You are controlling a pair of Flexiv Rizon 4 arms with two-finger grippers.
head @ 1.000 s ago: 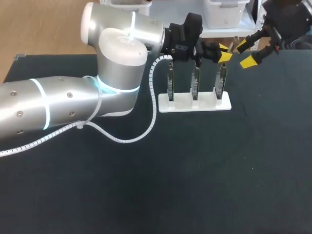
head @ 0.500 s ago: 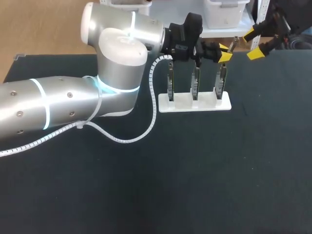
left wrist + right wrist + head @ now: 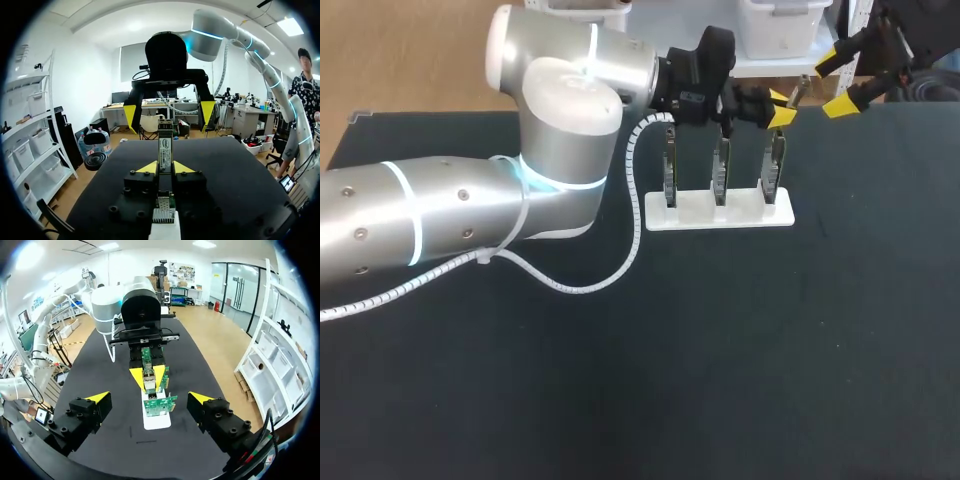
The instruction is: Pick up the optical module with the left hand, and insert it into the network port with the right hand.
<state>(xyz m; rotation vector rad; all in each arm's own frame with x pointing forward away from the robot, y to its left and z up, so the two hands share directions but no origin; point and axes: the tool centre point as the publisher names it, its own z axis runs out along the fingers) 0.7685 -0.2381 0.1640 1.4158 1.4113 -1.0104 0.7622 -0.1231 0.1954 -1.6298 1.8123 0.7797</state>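
In left hand (image 3: 165,169), slim labelled optical module (image 3: 165,146)

left arm (image 3: 570,120) above rack (image 3: 720,212), bare table (image 3: 740,350) nearside

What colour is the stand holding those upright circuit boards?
White. The stand shows best in the head view.

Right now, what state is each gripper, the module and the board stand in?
left gripper: jaws shut on the optical module.
optical module: held in the air, not inserted in any port.
right gripper: jaws open, empty, apart from the module.
white stand: level, holding three boards.
circuit boards: all three upright in the stand.
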